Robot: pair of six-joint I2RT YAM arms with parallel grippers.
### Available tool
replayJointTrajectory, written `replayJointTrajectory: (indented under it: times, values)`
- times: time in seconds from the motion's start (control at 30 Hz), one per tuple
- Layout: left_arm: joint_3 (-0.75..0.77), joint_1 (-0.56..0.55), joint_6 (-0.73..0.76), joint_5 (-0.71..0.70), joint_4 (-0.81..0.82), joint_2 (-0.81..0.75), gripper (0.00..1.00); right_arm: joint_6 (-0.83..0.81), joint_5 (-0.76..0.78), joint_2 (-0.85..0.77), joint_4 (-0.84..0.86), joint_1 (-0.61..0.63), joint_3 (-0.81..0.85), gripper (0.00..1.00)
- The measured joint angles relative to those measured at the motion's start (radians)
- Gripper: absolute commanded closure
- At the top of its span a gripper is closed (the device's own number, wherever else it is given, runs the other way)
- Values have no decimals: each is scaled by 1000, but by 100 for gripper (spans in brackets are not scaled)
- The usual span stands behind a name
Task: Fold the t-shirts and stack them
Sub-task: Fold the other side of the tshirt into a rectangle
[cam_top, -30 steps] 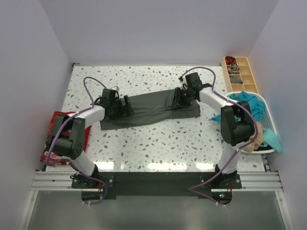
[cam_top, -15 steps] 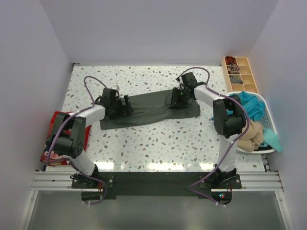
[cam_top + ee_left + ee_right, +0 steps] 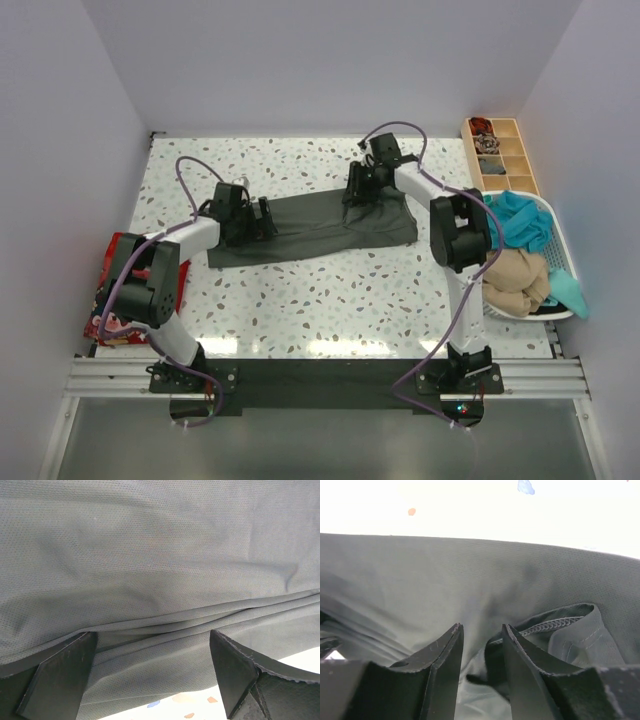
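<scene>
A plain dark grey-green t-shirt (image 3: 310, 225) lies spread across the middle of the table. My left gripper (image 3: 266, 220) is over its left part, jaws wide open; in the left wrist view (image 3: 150, 675) the cloth (image 3: 160, 555) fills the frame, folds running between the fingers. My right gripper (image 3: 355, 188) is at the shirt's far edge, right of middle. In the right wrist view (image 3: 480, 645) the jaws stand close together with a hemmed fold of the shirt (image 3: 545, 627) between them. A red printed t-shirt (image 3: 112, 290) lies at the table's left edge. Teal (image 3: 520, 215) and tan (image 3: 515, 280) shirts fill the basket.
A white plastic basket (image 3: 563, 268) stands at the right edge of the table. A wooden compartment tray (image 3: 500, 150) with small items sits at the back right corner. White walls close in the left, back and right sides.
My right gripper has moved back and to the left, from the shirt's right part to its far edge, bunching cloth there. The left gripper has stayed in place.
</scene>
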Motion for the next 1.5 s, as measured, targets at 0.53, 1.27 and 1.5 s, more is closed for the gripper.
replayJointTrajectory:
  times: [0.53, 1.27, 1.5]
  values:
    - [0, -1, 25, -66, -46, -59, 0, -71, 134, -296, 13, -49, -122, 48]
    - [1, -1, 25, -52, -64, -80, 0, -6, 1, -107, 56, -27, -195, 53]
    - [1, -1, 25, -51, -64, -80, 0, -3, -23, -26, 58, 5, -82, 53]
